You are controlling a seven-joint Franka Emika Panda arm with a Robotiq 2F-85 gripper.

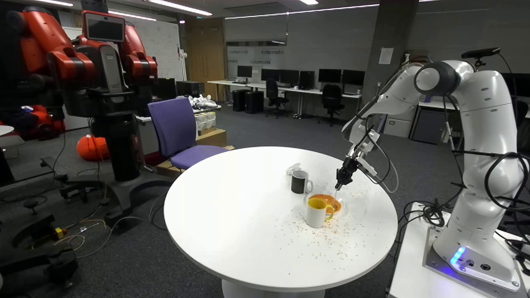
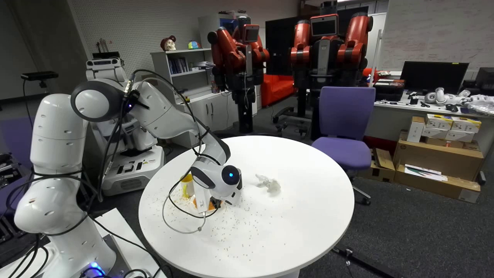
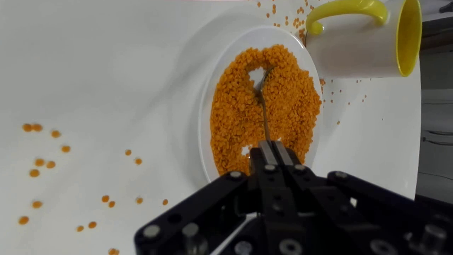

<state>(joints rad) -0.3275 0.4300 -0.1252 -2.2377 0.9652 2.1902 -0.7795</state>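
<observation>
1. Round white table bears a plate of orange lentils, with strays scattered around.
2. Gripper closed tight, pinching a metal spoon by its handle.
3. Spoon's bowl sits among the plated lentils.
4. Yellow-handled white mug stands just beside the plate.

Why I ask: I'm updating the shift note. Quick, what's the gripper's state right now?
Gripper: closed, holding a spoon by its handle, with its head among the orange grains.

claw above orange grains | yellow-lined mug beside | black mug near
</observation>
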